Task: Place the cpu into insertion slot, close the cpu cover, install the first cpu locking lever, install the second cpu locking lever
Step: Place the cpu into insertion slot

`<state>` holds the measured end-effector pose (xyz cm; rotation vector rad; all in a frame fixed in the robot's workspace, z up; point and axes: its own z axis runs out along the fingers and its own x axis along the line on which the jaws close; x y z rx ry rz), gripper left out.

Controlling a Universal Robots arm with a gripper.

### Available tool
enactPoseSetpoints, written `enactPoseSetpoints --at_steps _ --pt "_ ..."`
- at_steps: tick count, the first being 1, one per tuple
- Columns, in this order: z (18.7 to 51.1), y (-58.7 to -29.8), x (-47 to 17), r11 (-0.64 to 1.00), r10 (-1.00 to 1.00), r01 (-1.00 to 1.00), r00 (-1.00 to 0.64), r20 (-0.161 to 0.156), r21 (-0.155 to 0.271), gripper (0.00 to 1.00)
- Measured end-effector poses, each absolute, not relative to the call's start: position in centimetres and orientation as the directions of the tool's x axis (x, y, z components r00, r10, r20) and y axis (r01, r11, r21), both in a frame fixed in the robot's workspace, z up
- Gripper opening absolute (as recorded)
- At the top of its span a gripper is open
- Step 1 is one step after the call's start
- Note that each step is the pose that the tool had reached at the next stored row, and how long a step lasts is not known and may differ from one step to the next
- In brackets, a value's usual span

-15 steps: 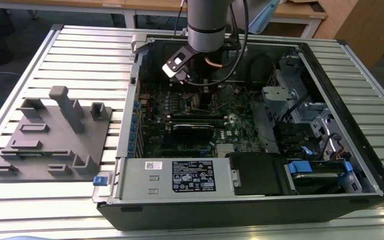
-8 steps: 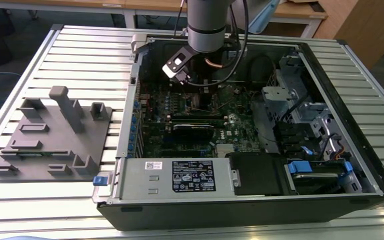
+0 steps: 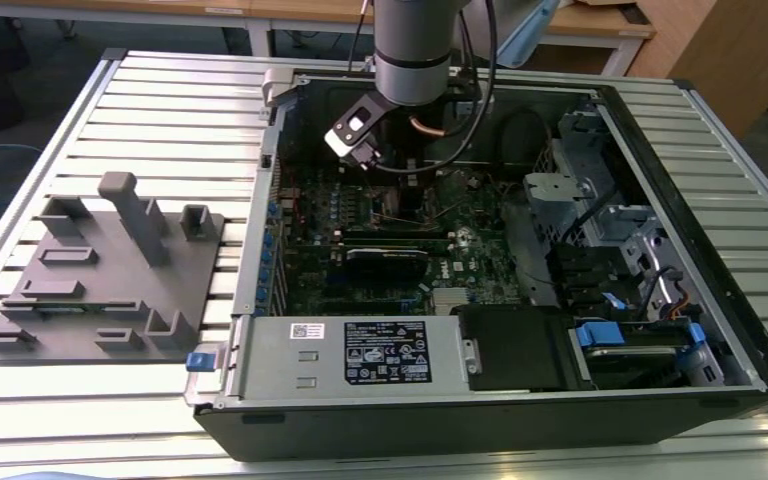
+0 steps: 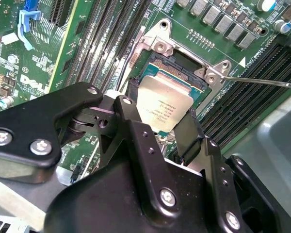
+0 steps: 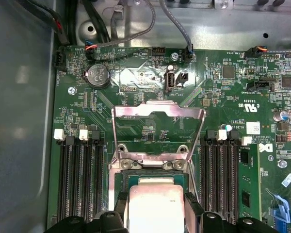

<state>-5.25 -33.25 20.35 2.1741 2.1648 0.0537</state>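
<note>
chip count first: you have one cpu [image 4: 165, 104], a flat square with a dull silver top. it is pinched between the two black fingers [image 4: 131, 119] of your one gripper [image 4: 160, 124]. the pincer is drawn in narrow and clamps the cpu on two opposite edges; both wrist views show that grip.

the cpu hangs directly over the one insertion slot [image 4: 177, 70], whose dark centre and silvery rim show past the chip's far edge. you cannot tell from these views whether the chip touches the slot. the one cpu cover [image 5: 189, 112] stands raised and open beyond the slot, and you see the green board through its square window. one thin silvery lever [image 4: 262, 81] juts out sideways from a corner of the slot's frame.

two banks of long black memory slots flank the slot, one on each side [image 5: 82, 179] [image 5: 220, 179]. one round coin battery [image 5: 98, 76] sits on the board beyond the cover.

in the exterior view your one arm [image 3: 411, 50] reaches down into the one open computer case [image 3: 491, 415], which lies on a slatted metal table [image 3: 184, 120]. one grey fixture block [image 3: 104, 270] rests on the table at the exterior view's left, just beside the case. one white-and-black label sticker [image 3: 387, 352] lies on the metal box at the case's near edge.
</note>
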Motion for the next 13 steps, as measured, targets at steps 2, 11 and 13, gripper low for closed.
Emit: enactPoseSetpoints --at_steps 2,11,13 --pt "20.28 -33.24 -5.25 -0.003 1.000 0.997 0.005 -0.027 0.076 0.54" --pt "20.16 -33.23 -5.42 -0.003 1.000 0.997 0.005 -0.027 0.076 0.54" --pt "20.14 -33.24 -5.47 -0.003 1.000 0.997 0.005 -0.027 0.076 0.54"
